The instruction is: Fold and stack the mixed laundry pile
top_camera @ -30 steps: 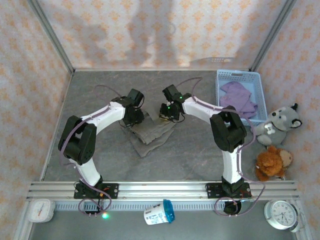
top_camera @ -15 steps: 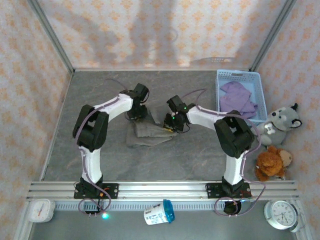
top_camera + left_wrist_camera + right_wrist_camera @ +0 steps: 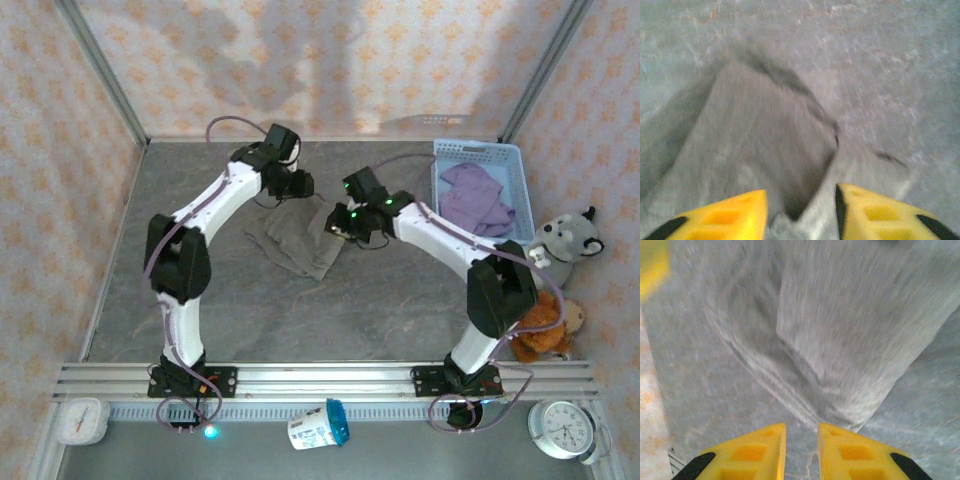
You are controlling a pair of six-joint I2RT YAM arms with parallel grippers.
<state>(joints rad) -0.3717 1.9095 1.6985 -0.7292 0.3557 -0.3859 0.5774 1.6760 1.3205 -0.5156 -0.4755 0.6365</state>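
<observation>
grey-green cloth [image 3: 296, 240]: it lies on the grey table [image 3: 200, 300], near the middle, between the two grippers.
look of the cloth: it is soft and full of wrinkles. One part is folded over another part. The near corner comes to a point. Up close both wrist views are blurry, but you can see a folded edge with a dark shadow under it.
purple T-shirt [image 3: 476, 198]: it sits in a bunch inside the light blue basket [image 3: 476, 150] at the far right of the table, well apart from the grey-green cloth.
left gripper [image 3: 300, 186]: it is at the far edge of the grey-green cloth. Its yellow fingers [image 3: 730, 217] stand apart. A folded corner of the cloth shows below the gap. Nothing is pinched.
right gripper [image 3: 338, 224]: it is at the right edge of the grey-green cloth. Its yellow fingers [image 3: 757, 452] are close, with a thin gap. The table shows through the gap. It holds nothing.
</observation>
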